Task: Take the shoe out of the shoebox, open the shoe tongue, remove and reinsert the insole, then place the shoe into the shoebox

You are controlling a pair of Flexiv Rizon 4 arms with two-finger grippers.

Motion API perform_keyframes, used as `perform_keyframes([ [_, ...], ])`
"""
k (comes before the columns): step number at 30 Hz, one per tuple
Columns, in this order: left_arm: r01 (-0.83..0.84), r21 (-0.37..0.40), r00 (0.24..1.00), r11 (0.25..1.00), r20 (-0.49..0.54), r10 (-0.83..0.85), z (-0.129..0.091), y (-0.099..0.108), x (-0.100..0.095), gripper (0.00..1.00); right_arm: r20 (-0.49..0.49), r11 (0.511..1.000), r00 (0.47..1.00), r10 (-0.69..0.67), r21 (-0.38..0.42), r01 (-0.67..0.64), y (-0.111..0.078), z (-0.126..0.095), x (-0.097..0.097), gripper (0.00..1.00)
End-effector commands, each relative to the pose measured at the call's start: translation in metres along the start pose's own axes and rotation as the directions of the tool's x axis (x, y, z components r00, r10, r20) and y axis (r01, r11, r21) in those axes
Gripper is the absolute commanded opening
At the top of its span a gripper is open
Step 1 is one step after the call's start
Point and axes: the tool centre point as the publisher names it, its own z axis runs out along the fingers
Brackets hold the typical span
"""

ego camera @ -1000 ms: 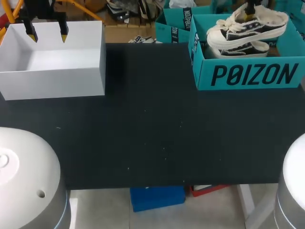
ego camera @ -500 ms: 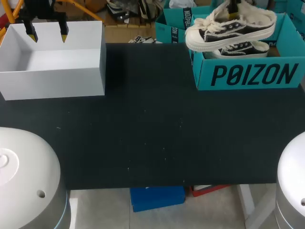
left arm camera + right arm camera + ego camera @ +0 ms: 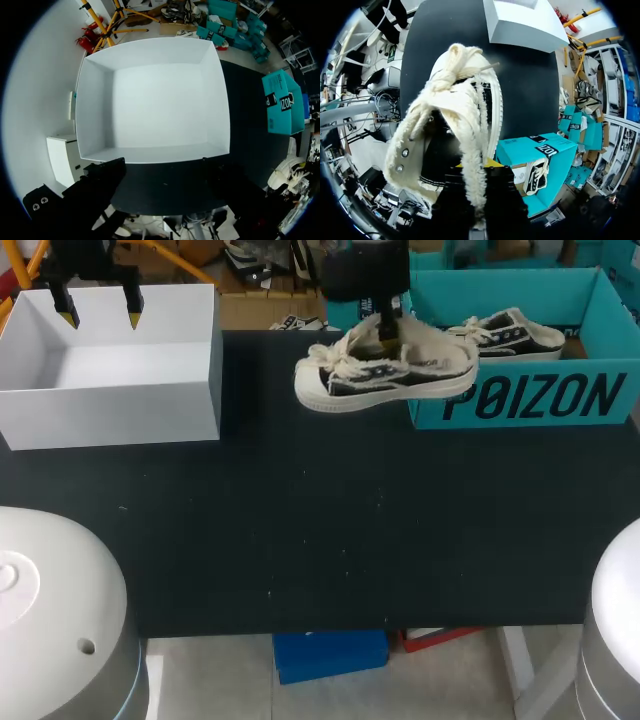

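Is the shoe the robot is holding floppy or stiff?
The shoe probably keeps its shape: it hangs level from the right gripper, sole unbent. Its frayed canvas upper looks soft, so it may sag where pinched. The laces look loose and would likely dangle.

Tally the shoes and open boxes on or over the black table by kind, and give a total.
Black-and-cream canvas shoes: 2, the held shoe in the right gripper and the boxed shoe.
Open boxes: 2, the teal cardboard shoebox and the white box.
Total: 4.
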Motion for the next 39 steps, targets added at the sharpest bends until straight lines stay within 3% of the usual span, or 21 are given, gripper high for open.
perform_keyframes([
  [1,0.001,0.000,1.000,1.000,0.001,-0.001,-0.001,0.001,0.000,1.00,-0.005,1.000,1.000,0.014,0.015,-0.013,0.043,0.024,0.010,0.00],
  [6,0.001,0.000,1.000,1.000,0.001,-0.001,-0.001,0.001,0.000,1.00,-0.015,0.999,1.000,0.017,0.036,-0.017,0.069,0.054,0.023,0.00],
  [12,0.001,0.000,1.000,1.000,0.001,-0.001,-0.001,0.001,0.000,1.00,0.018,0.999,1.000,-0.001,-0.032,0.002,0.098,0.085,0.034,0.00],
  [17,0.001,0.000,1.000,1.000,0.001,-0.001,-0.001,0.001,0.000,1.00,-0.016,0.998,1.000,-0.016,-0.060,0.015,0.113,0.110,0.049,0.00],
  [26,0.001,0.000,1.000,1.000,0.001,-0.001,-0.001,0.001,0.000,1.00,-0.051,0.992,0.998,-0.022,-0.124,0.015,0.128,0.140,0.070,0.00],
  [39,0.001,0.000,1.000,1.000,0.001,-0.001,-0.001,0.001,0.000,1.00,-0.064,0.985,0.997,-0.050,-0.170,0.039,0.142,0.176,0.082,0.00],
])
